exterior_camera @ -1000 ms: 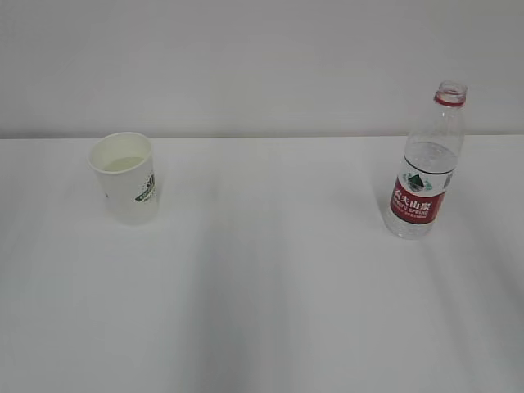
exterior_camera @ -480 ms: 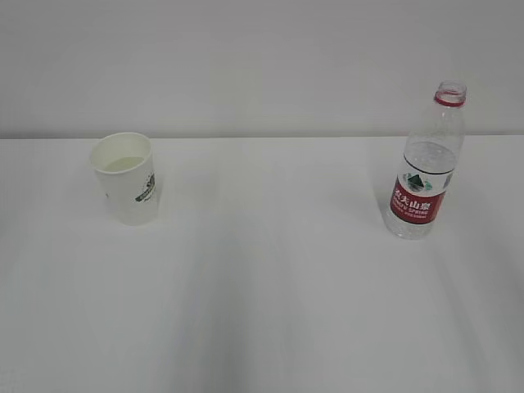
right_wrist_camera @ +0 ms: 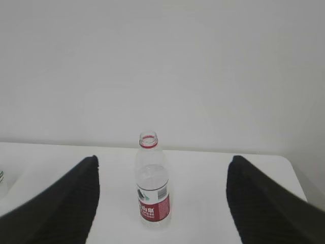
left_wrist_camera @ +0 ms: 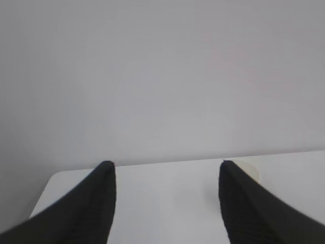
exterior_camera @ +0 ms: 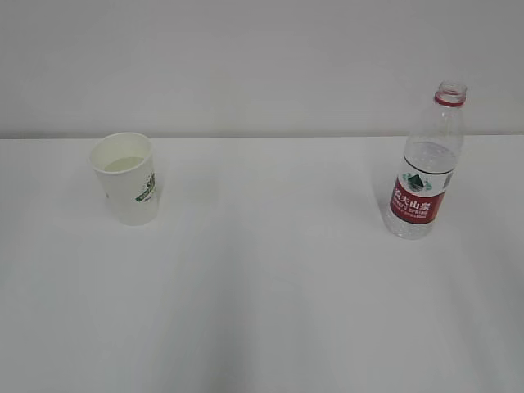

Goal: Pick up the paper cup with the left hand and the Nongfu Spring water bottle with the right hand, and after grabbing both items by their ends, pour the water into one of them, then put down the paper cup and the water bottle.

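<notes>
The paper cup (exterior_camera: 127,182) stands upright at the left of the white table, with clear water (exterior_camera: 123,164) low inside it. The uncapped Nongfu Spring water bottle (exterior_camera: 424,176) stands upright at the right, red label facing front. Neither arm shows in the exterior view. In the left wrist view my left gripper (left_wrist_camera: 166,162) is open and empty, and only the cup's rim (left_wrist_camera: 252,172) peeks out from behind the right finger. In the right wrist view my right gripper (right_wrist_camera: 163,157) is open, with the bottle (right_wrist_camera: 152,195) standing well ahead, between the fingers and apart from them.
The white table (exterior_camera: 262,311) runs back to a plain white wall. Its far left corner (left_wrist_camera: 51,179) shows in the left wrist view and its far right corner (right_wrist_camera: 287,162) in the right wrist view. Nothing else stands on it.
The cup and the bottle stand where they were. Only faint shadows on the tabletop have shifted.
</notes>
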`<act>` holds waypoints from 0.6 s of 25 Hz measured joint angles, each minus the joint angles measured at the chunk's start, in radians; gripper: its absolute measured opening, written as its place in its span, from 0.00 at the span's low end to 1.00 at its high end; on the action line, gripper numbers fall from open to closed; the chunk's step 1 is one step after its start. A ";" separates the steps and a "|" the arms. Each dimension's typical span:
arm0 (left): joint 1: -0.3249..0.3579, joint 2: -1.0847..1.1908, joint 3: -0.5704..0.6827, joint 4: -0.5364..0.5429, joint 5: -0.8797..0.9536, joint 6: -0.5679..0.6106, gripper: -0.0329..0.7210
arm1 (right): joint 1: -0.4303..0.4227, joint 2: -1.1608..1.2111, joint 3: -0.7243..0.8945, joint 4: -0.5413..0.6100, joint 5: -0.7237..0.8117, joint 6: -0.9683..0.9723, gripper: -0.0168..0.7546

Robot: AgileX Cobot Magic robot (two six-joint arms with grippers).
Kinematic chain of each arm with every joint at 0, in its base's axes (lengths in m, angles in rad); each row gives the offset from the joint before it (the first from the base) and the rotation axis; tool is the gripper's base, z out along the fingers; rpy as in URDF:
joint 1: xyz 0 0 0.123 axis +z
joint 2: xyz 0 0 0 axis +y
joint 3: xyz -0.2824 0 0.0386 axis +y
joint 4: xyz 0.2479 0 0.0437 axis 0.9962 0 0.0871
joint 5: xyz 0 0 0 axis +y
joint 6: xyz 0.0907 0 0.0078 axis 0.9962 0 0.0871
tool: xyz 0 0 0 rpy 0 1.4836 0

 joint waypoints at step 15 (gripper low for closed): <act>0.000 -0.029 -0.055 -0.135 0.248 0.135 0.67 | 0.000 -0.079 -0.004 0.000 0.228 -0.025 0.78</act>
